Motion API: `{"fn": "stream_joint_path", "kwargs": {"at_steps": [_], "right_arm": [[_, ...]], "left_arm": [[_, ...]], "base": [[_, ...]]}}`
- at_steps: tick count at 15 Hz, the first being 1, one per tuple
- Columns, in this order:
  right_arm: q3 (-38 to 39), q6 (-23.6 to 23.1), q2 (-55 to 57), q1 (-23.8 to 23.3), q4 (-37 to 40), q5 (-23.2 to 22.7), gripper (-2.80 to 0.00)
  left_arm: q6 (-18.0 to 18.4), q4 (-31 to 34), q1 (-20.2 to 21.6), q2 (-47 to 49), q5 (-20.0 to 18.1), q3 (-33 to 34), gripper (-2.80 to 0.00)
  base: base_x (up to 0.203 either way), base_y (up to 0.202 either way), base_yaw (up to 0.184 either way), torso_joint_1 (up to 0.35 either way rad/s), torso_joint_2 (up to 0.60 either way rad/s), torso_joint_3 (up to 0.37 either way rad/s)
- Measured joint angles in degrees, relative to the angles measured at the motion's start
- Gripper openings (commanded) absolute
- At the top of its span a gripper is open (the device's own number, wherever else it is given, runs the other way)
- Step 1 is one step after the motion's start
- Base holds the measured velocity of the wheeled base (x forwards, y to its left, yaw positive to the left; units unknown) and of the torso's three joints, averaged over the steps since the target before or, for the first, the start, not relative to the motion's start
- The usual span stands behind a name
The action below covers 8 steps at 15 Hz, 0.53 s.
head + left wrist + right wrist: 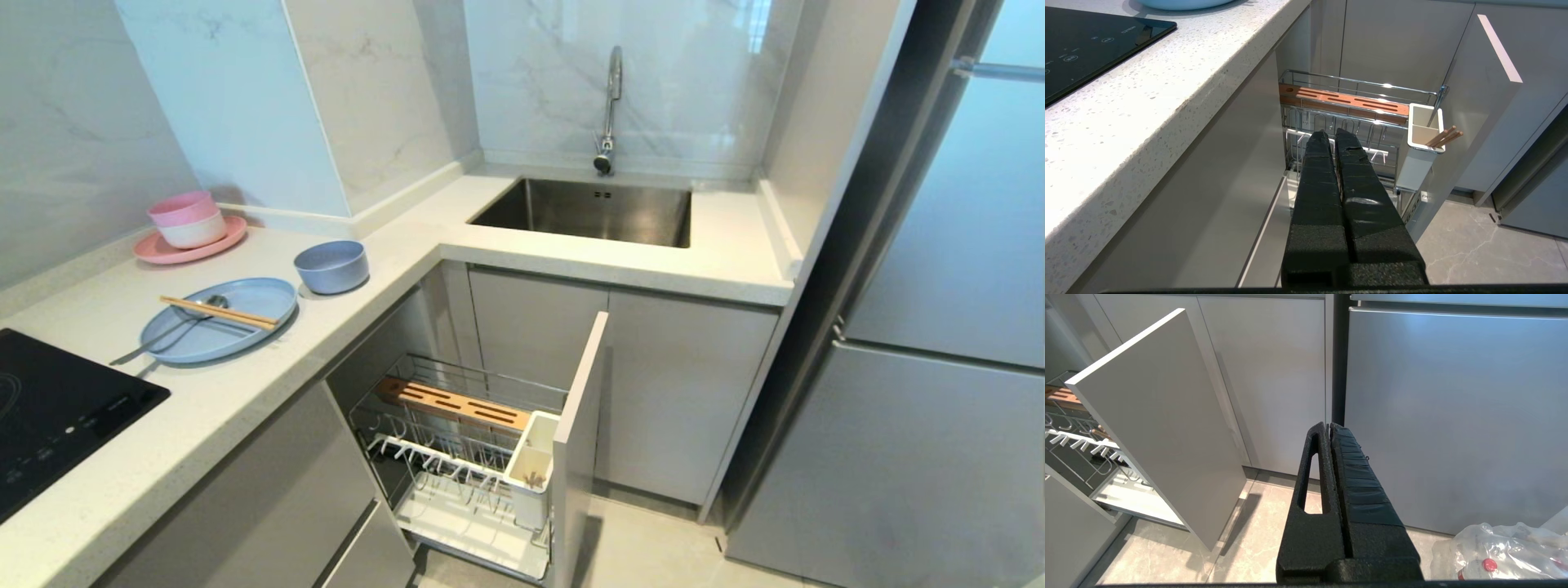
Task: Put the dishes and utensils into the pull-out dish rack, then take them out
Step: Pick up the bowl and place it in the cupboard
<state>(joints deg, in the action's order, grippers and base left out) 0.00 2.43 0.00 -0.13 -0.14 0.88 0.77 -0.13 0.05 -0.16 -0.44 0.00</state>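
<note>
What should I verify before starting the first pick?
1. Pull-out dish rack drawn out: ok.
2. Plate on the counter, chopsticks and spoon lying across it: ok.
3. Bowl upright beside the plate, apart from it: ok.
4. Left gripper ready to grasp: not ok; shut, empty, low before the rack.
5. Right gripper out of the way: ok; shut, empty, facing the fridge.
6. Utensil caddy free: not ok; wooden sticks already lean in it.
</note>
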Motion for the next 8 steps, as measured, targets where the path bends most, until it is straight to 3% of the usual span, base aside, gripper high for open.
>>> {"fn": "stream_joint_path", "kwargs": {"at_steps": [4,8], "right_arm": [[0.0,0.0,0.0,0.0,0.0,0.0,-2.8],[0.0,0.0,0.0,0.0,0.0,0.0,-2.8]], "left_arm": [[-0.5,-0.1,0.0,0.0,0.1,0.0,-2.8],[-0.6,-0.1,0.0,0.0,0.1,0.0,-2.8]], "base": [[0.0,0.0,0.0,0.001,0.0,-0.018],[0.0,0.0,0.0,0.002,0.0,-0.161]]}}
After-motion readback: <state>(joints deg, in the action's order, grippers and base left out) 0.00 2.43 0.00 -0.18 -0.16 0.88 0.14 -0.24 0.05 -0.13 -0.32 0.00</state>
